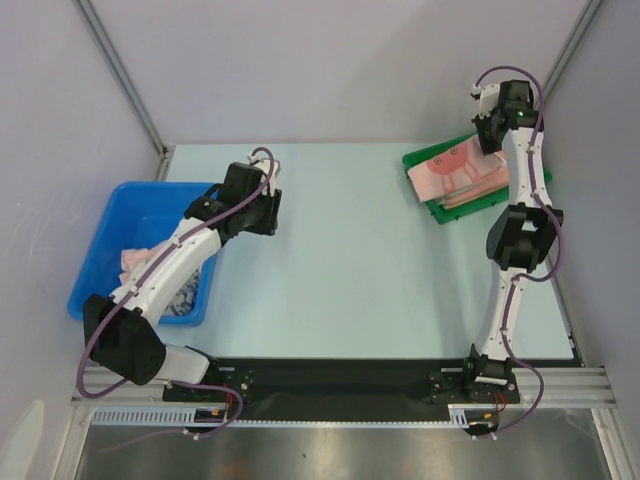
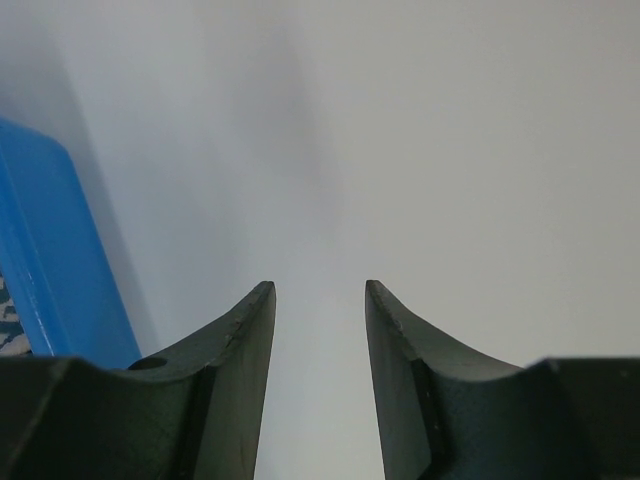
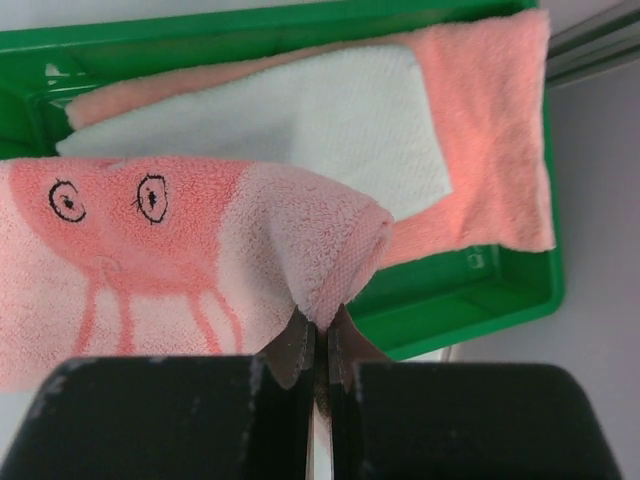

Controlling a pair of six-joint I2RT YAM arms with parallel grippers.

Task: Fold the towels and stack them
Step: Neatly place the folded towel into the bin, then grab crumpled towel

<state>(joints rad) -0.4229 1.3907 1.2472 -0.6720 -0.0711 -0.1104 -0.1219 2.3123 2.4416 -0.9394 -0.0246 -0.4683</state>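
My right jaws pinch shut on a corner, the sensible hold, of the limp, light pink towel (image 3: 180, 240) over the far-right green tray (image 3: 500, 290); left jaws half open, empty.

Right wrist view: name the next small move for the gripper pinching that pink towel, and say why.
Probably lower the pinched corner flat and open. The right gripper is shut on a corner of the pink printed towel, held up over the white towel and salmon towel in the green tray.
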